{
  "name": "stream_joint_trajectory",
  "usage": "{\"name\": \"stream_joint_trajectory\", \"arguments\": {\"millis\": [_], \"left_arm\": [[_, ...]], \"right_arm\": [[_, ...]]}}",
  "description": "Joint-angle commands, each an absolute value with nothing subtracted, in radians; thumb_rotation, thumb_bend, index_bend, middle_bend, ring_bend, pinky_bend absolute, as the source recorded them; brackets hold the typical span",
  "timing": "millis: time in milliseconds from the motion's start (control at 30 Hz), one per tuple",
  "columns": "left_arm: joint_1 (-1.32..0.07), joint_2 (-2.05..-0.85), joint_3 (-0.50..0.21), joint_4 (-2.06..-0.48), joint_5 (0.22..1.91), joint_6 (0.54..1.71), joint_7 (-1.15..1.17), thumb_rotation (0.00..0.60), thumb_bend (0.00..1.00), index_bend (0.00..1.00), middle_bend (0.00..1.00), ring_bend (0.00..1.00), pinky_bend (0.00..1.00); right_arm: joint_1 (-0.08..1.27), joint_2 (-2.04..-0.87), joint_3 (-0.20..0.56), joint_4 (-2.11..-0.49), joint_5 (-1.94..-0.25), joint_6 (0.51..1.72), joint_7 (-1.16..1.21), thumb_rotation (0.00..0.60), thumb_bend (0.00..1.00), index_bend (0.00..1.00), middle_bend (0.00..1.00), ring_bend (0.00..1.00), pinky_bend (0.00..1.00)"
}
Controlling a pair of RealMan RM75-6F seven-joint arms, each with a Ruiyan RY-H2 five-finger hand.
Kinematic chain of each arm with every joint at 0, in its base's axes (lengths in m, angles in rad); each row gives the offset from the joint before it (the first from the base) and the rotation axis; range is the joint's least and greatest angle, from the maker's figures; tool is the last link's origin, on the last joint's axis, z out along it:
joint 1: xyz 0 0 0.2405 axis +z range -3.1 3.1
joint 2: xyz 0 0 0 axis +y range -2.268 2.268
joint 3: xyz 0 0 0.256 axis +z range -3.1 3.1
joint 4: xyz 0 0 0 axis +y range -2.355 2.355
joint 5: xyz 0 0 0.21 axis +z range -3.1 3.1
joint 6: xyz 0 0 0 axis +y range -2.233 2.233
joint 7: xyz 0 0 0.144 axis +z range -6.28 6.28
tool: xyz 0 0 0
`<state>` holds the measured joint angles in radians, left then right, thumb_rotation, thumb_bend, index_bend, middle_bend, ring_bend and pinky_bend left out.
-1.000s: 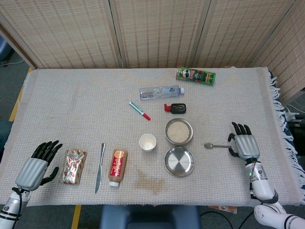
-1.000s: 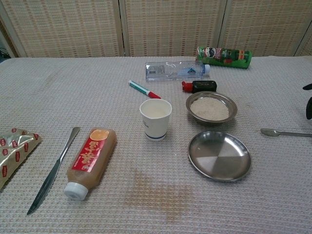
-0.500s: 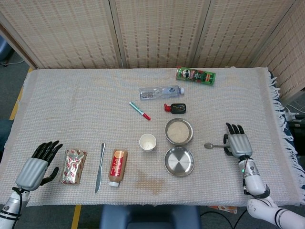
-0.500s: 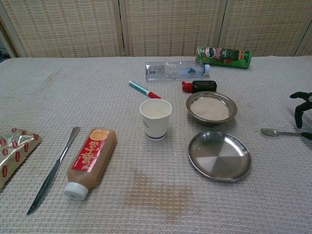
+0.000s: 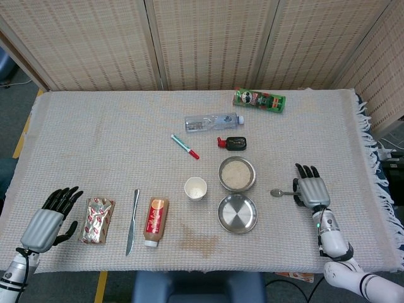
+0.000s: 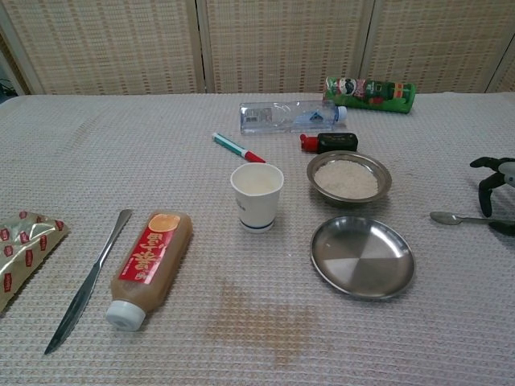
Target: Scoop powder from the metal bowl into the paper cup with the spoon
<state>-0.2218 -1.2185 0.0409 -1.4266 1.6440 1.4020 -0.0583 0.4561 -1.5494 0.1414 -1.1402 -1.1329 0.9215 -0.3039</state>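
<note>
The metal bowl [image 5: 237, 173] [image 6: 348, 178] holding white powder sits right of centre. To its left stands the white paper cup [image 5: 196, 188] [image 6: 257, 196], upright. The spoon [image 5: 281, 192] [image 6: 460, 218] lies flat on the cloth to the right of the bowl, handle pointing right. My right hand [image 5: 310, 189] [image 6: 492, 183] is down at the table around the handle's far end with its fingers spread and arched; the spoon still rests on the table. At the front left corner my left hand [image 5: 50, 221] rests open, holding nothing; the chest view does not show it.
An empty metal dish [image 5: 237, 213] [image 6: 362, 256] lies just in front of the powder bowl. A sauce bottle [image 5: 155, 221], knife [image 5: 132, 221] and foil packet [image 5: 97, 219] lie at front left. Behind the bowl are a pen [image 5: 185, 146], water bottle [image 5: 211, 122], small black bottle [image 5: 233, 142] and green can [image 5: 259, 100].
My right hand has moved left and down to the cloth, ending at the spoon's handle end. Left hand and all objects are unmoved.
</note>
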Motion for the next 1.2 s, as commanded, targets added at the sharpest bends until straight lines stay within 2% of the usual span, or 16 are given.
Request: {"name": "stream_joint_trajectory", "arguments": {"millis": [33,633,967,1200], "left_arm": [[-0.223,-1.218,0.042,-1.425,1.645,1.401,-0.06,0.6,0.48,0.0,0.0,0.0,0.08],[-0.227,-1.219,0.043,-1.42,1.642,1.397,-0.063,0.6,0.49,0.0,0.0,0.0,0.08],[-0.23,-1.22,0.042,-1.415,1.637,1.391,-0.069,0.6,0.49,0.0,0.0,0.0,0.08],[-0.231,-1.219,0.044,-1.413,1.639,1.391,-0.076,0.6,0.49,0.0,0.0,0.0,0.08]], "right_arm": [[0.46,-1.55,0.14,-1.138,-1.131,0.916,-0.302,0.6,0.29,0.55,0.0,0.0,0.0],[0.478,-1.558,0.136,-1.132,-1.099,0.899,-0.323,0.6,0.29,0.53,0.0,0.0,0.0],[0.482,-1.567,0.132,-1.123,-1.095,0.901,-0.323,0.6,0.29,0.61,0.0,0.0,0.0],[0.473,-1.538,0.131,-1.168,-1.119,0.944,-0.323,0.6,0.29,0.62,0.0,0.0,0.0]]}}
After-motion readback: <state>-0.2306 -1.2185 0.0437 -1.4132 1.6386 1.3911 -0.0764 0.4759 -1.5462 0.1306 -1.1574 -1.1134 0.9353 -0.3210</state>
